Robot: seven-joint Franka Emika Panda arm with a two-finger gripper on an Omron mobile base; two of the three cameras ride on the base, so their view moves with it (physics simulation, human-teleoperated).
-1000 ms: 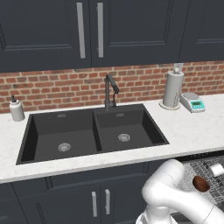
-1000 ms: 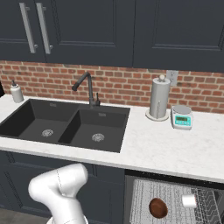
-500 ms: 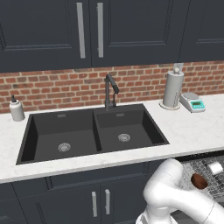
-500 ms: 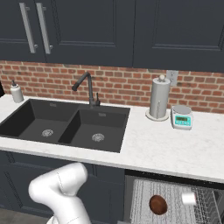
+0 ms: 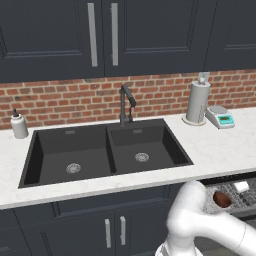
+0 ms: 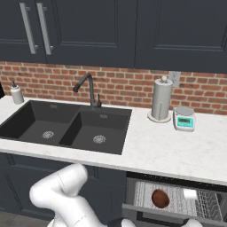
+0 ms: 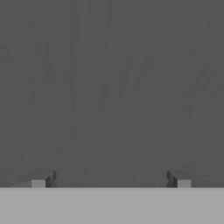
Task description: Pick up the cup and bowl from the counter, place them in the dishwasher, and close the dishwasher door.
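A: Looking down from your right base camera, you have the dishwasher (image 6: pixel 177 199) open under the counter (image 6: pixel 164 148), its grey wire rack pulled forward. The bowl (image 6: pixel 160 198) lies in that rack, dark reddish-brown, and the cup (image 6: pixel 190 194) lies just to its right, apart from it.

B: And from the other side?

A: Your left base camera agrees: the bowl (image 5: pixel 222 199) sits low in the rack of the dishwasher (image 5: pixel 235 192) and the cup (image 5: pixel 241 186) lies beyond it, near but not touching. The counter (image 5: pixel 220 147) there carries the black double sink (image 5: pixel 105 152) with its dark faucet (image 5: pixel 125 102), a soap bottle (image 5: pixel 19 124) at the far left, a paper towel roll (image 5: pixel 197 102) and a small scale (image 5: pixel 220 116) just beside the roll.

B: What about the gripper?

A: In your hand view the gripper (image 7: pixel 111 180) has its two fingertips (image 7: pixel 46 180) standing far apart at the bottom corners, jaws spread wide and nothing between them (it holds nothing). In front of them is a flat, dark charcoal surface, very close; I cannot tell you whether the tips touch it, nor for certain which panel it is.

B: The arm?

A: Its white elbow (image 6: pixel 62 190) bends low in front of the cabinets below the sink, reaching down toward the bottom edge of the picture.
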